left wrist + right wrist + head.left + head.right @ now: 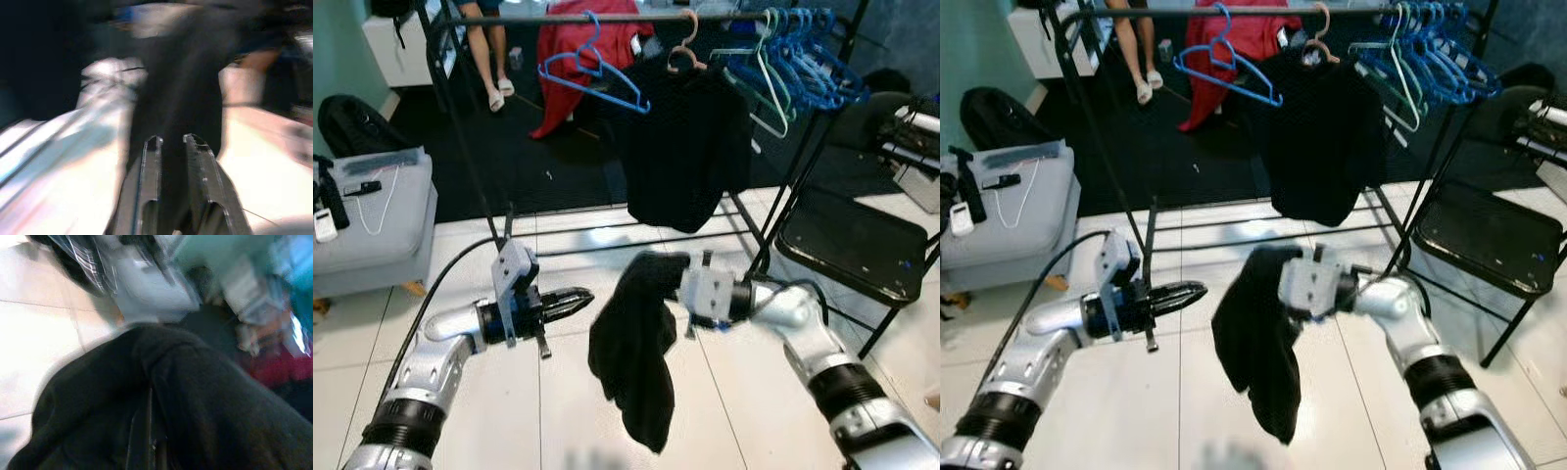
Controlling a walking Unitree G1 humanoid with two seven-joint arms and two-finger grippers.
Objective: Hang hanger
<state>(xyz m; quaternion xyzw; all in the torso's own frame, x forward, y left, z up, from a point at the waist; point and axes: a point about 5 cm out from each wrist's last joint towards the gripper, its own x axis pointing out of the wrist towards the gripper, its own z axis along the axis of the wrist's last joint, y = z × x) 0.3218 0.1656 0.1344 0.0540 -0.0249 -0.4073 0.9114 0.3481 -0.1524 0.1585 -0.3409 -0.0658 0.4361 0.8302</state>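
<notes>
White floor tiles (558,392) lie below one clothes rail (607,18) carrying one black garment (690,147), one loose blue hanger (592,73) and a blue cluster, uncountable. Right gripper (677,286) pinches one black cloth (636,357); fingertips hidden. Left gripper (576,299): fingers nearly together, empty.

No words, nos. or signs can be read here. Small bits on the grey seat (382,230) are too tiny to tell, & the wrist views are too blurry.
</notes>
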